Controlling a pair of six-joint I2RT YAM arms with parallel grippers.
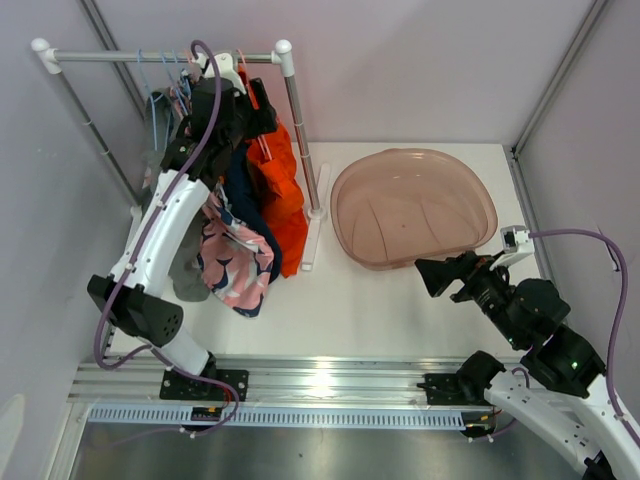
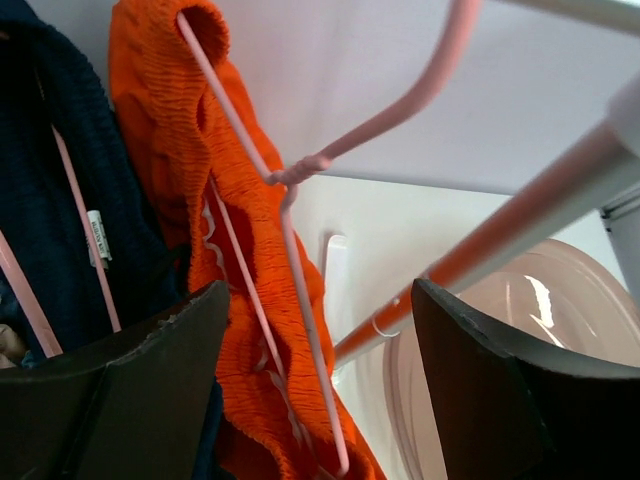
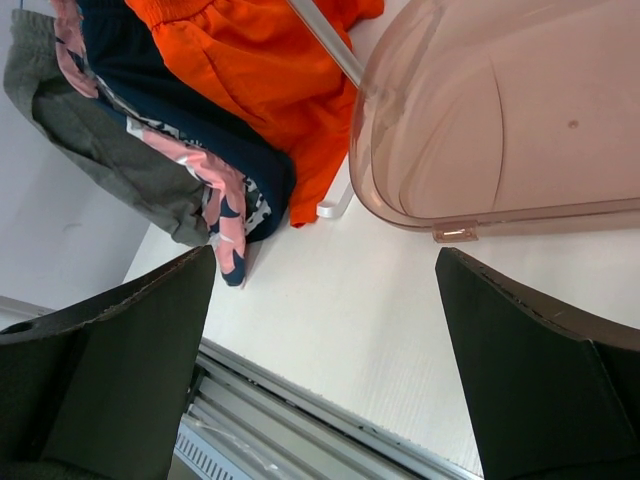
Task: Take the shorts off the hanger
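Orange shorts [image 1: 283, 190] hang on a pink wire hanger [image 2: 290, 230] from the white rack's rail [image 1: 165, 57]; they also show in the left wrist view [image 2: 200, 220] and the right wrist view [image 3: 260, 70]. My left gripper [image 2: 318, 390] is open up at the rail, its jaws on either side of the hanger wire and the orange fabric without closing on them. My right gripper [image 3: 325, 375] is open and empty over the table, at the near edge of the pink tub [image 1: 413, 205].
Dark blue [image 1: 240, 185], pink-patterned [image 1: 235, 262] and grey [image 1: 187, 275] garments hang left of the orange shorts. The rack's right post [image 1: 300, 130] stands between clothes and tub. Walls enclose the table on three sides; a metal rail [image 1: 320, 385] runs along the near edge.
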